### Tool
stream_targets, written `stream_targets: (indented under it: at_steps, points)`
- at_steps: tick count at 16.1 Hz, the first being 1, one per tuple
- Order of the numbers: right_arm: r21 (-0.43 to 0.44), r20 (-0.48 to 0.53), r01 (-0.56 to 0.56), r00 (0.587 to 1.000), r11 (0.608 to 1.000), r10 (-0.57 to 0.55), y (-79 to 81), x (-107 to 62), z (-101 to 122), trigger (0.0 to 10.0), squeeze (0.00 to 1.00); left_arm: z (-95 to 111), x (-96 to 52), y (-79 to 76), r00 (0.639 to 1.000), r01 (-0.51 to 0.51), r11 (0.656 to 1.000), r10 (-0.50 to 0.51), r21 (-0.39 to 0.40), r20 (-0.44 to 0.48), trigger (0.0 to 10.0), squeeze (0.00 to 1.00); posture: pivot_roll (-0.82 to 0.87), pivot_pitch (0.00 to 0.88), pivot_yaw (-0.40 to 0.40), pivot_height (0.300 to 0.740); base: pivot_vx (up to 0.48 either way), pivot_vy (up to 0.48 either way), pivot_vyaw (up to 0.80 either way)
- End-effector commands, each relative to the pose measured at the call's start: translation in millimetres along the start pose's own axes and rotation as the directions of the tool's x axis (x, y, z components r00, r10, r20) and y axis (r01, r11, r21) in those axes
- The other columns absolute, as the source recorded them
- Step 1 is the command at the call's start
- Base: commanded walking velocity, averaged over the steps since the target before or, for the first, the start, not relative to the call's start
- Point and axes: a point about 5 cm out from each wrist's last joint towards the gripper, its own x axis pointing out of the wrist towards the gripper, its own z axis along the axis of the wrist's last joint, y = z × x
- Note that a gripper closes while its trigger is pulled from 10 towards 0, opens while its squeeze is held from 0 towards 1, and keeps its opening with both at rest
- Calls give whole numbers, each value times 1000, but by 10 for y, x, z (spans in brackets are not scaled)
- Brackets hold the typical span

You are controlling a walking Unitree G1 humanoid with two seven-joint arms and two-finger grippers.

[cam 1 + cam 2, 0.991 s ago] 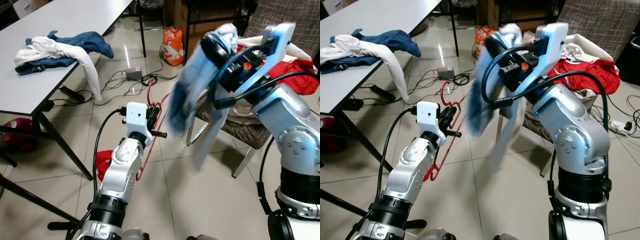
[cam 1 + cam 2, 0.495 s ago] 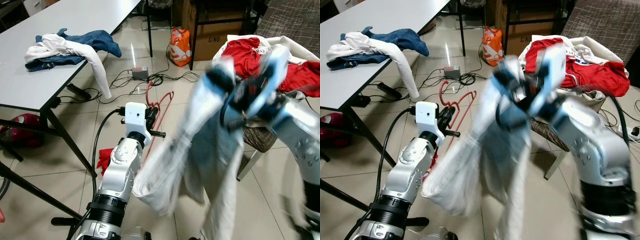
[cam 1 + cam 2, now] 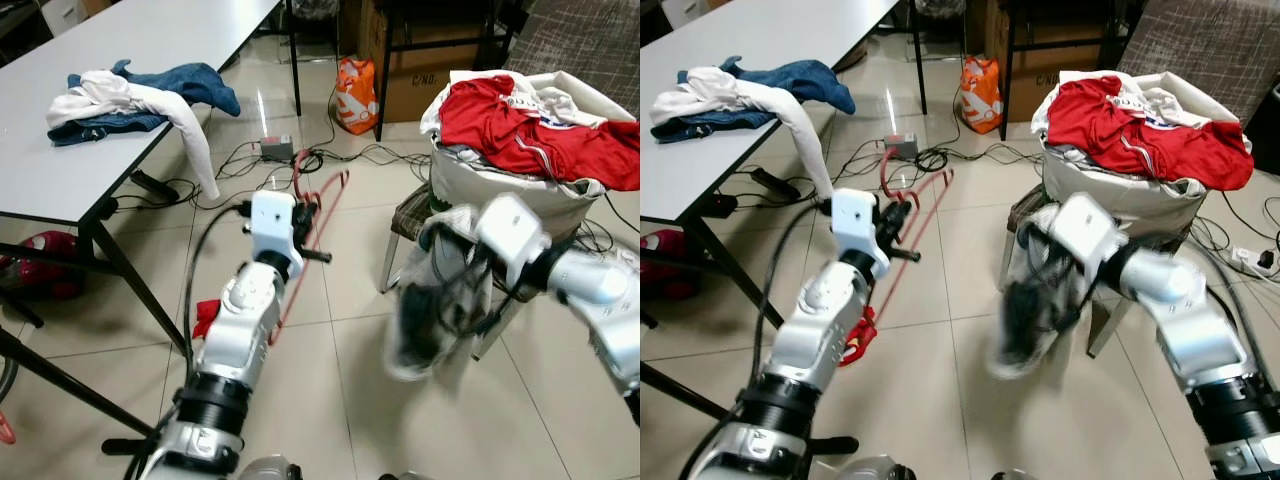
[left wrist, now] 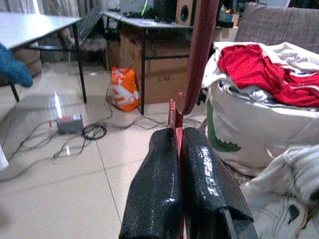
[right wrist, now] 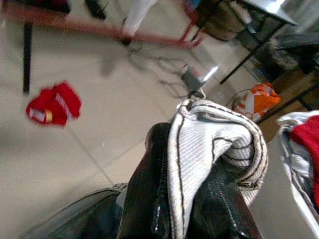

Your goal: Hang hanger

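**Ana:** Left wrist view first. What does the left gripper have?

**Ben:** Its two black fingers are squeezed tight on the red hanger. The hanger sticks up and away from the fingers, in the air over the floor. From the head views, the left gripper is out in front of the robot, between the table and the chair.

**Ana:** And the right gripper?

**Ben:** Its fingers are pinched closed on a fold of a white garment. From the head, that cloth looks blurry. It hangs down low from the gripper, in front of the chair.

**Ana:** What else is near?

**Ben:** A big white bag sits on the chair with red clothes piled on top. Blue and white clothes lie on the table. An orange bag and cables are on the tiled floor. A small red thing lies on the floor by the left arm.
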Motion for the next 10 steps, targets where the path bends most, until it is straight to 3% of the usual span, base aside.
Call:
stream_targets:
  at_steps: [1, 3, 5, 8, 9, 10]
  points:
    - [-87, 37, -2, 999, 996, 5, -53, -16, 88, 0, 0, 63, 27, 31, 1000, 7, 1000, -7, 10, 23, 10000, 0, -82, 0, 75, 740, 0, 0, 0]
    - [-203, 9, -2, 1000, 979, 4, -197, -81, 65, 0, 0, 179, 61, 58, 995, 65, 998, -66, 6, 70, 10000, 0, -85, 0, 73, 740, 0, 0, 0]
    - [-239, -3, 13, 1000, 971, -14, -304, -103, 53, 0, 0, 225, 73, 74, 992, 93, 996, -93, 3, 85, 10000, 0, -87, 0, 71, 740, 0, 0, 0]
    - [-320, -23, 120, 991, 940, -134, -581, -149, -28, 0, 0, 265, 95, 127, 990, 101, 995, -102, 18, 93, 10000, 0, -86, 0, 70, 740, 0, 0, 0]
    - [-369, -31, 165, 981, 915, -189, -653, -162, -45, 0, 0, 246, 79, 131, 989, 116, 993, -118, 29, 85, 10000, 0, -86, 0, 71, 740, 0, 0, 0]
    - [-485, -64, 197, 964, 852, -259, -734, -178, -76, 0, 0, 209, 46, 143, 988, 137, 989, -140, 49, 68, 10000, 0, -85, 0, 71, 740, 0, 0, 0]
